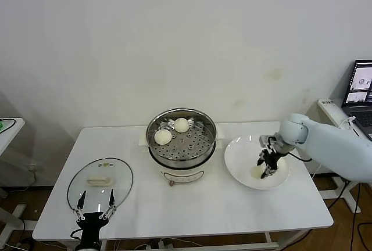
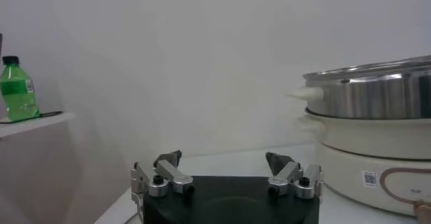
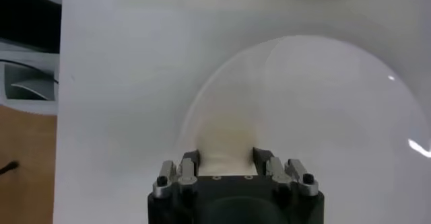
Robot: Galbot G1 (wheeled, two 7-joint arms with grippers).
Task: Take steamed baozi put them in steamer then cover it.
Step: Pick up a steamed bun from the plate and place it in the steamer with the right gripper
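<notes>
Two cream-white baozi (image 1: 163, 137) (image 1: 182, 125) lie in the shiny steel steamer (image 1: 150, 132) on its white pot base, mid-table. A third baozi (image 1: 257, 172) sits on the white plate (image 1: 238, 158) to the right. My right gripper (image 1: 267, 167) reaches down onto it. In the right wrist view its fingers (image 3: 192, 158) press both sides of that baozi (image 3: 222, 134). The glass cover (image 1: 119, 176) with its cream handle lies flat at the table's front left. My left gripper (image 1: 93, 210) rests open at the cover's near edge, empty, and its wrist view shows the steamer (image 2: 370, 94) off to one side.
The white table (image 1: 232, 204) has bare surface in front of the pot and plate. A laptop (image 1: 361, 88) stands on a stand past the right edge. A green bottle (image 2: 17, 91) sits on a side table (image 1: 9, 126) at the left.
</notes>
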